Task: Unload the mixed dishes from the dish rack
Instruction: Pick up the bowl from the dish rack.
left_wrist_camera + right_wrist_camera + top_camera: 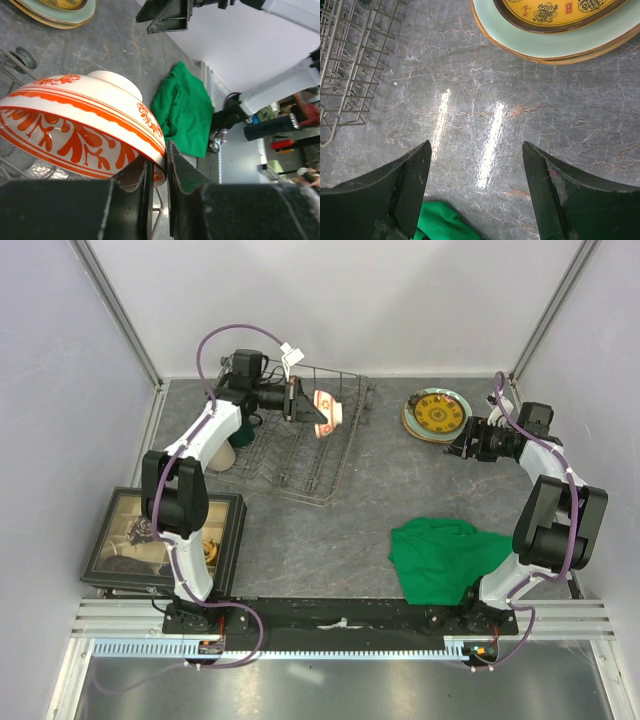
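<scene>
My left gripper (303, 400) is shut on the rim of the small red-and-white bowl (326, 411), held tilted above the far part of the grey wire dish rack (300, 455). In the left wrist view the bowl (75, 130) fills the left, its rim pinched at the gripper (161, 161). A yellow-patterned plate (437, 413) lies on a mint-green plate (545, 46) and a cream one, stacked on the table at the back right. My right gripper (462, 445) hovers open just in front of that stack, nothing between its fingers (415, 165). A beige cup (222, 455) and a dark green mug (247, 430) stand at the rack's left end.
A green cloth (445, 555) lies crumpled on the table's near right. A black-framed compartment tray (165, 540) sits at the near left, beside the left arm. Walls and metal posts close in the back and both sides.
</scene>
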Controlling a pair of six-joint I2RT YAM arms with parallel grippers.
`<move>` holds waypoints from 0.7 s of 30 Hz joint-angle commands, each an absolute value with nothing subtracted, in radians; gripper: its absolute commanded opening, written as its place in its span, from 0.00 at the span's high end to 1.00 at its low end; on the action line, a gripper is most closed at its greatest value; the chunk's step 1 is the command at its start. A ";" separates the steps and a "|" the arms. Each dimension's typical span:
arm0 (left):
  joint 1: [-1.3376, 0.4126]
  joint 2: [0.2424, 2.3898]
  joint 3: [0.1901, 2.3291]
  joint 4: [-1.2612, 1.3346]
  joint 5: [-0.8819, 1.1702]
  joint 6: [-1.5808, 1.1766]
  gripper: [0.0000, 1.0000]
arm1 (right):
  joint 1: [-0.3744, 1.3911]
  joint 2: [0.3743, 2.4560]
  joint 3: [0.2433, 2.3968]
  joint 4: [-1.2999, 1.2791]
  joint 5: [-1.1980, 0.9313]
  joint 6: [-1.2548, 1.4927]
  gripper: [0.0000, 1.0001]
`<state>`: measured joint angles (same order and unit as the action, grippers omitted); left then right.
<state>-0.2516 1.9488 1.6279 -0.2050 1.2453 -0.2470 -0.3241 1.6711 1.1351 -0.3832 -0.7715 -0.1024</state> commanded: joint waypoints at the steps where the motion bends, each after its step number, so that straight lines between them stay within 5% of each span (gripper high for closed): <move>1: -0.339 1.905 1.793 -0.538 1.118 0.061 0.98 | -0.328 1.645 1.154 -0.370 -0.778 -0.120 0.19; 21: -0.756 2.220 2.364 -1.077 0.448 0.535 0.98 | -0.459 1.428 1.144 -0.314 -0.574 -0.055 0.19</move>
